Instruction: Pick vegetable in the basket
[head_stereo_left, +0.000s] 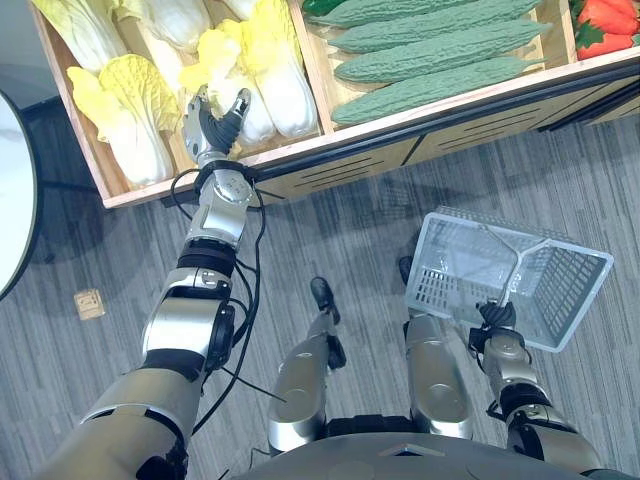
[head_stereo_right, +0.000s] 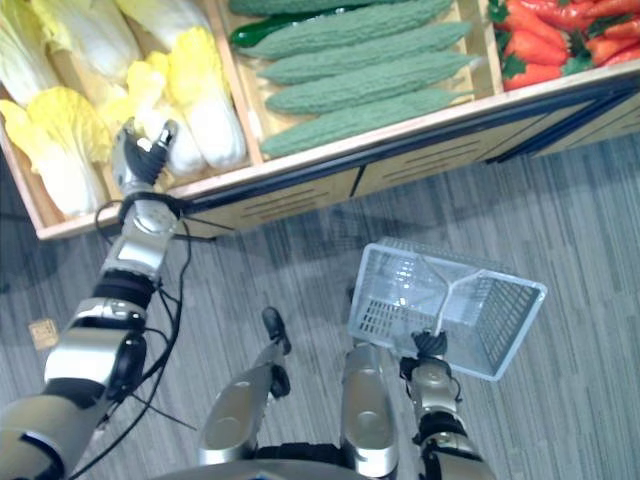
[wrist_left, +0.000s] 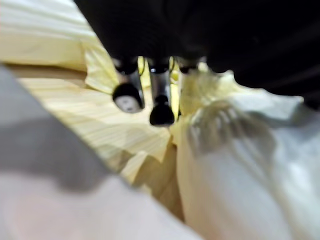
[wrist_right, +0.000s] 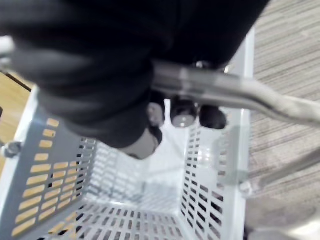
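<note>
Left hand (head_stereo_left: 212, 122) open, empty, over napa cabbage (head_stereo_left: 283, 92) — lower it, wrap the thick white stem. Right hand (head_stereo_left: 497, 320) clenched round handle (wrist_right: 225, 90) of shopping basket (head_stereo_left: 450, 285) — hold level.

Basket (head_stereo_left: 440, 285): light grey plastic, smooth, slightly glossy, with slotted walls.
Handle (wrist_right: 235, 90): bare metal rod, smooth, with a satin sheen.
Shelf (head_stereo_left: 300, 150): pale wood, visible grain, matt, with a dark matt strip under its front edge.
Cabbages (head_stereo_left: 275, 85): white stalks are smooth and waxy; yellow leaves are crinkled.
Gourds (head_stereo_left: 440, 50): green skin, warty, matt.
Peppers (head_stereo_left: 600, 25): red skin, smooth, glossy.
Floor (head_stereo_left: 350, 220): grey, finely striped, matt.
Left hand (head_stereo_left: 212, 125): silver fingers with a metallic sheen and dark matt tips.
</note>
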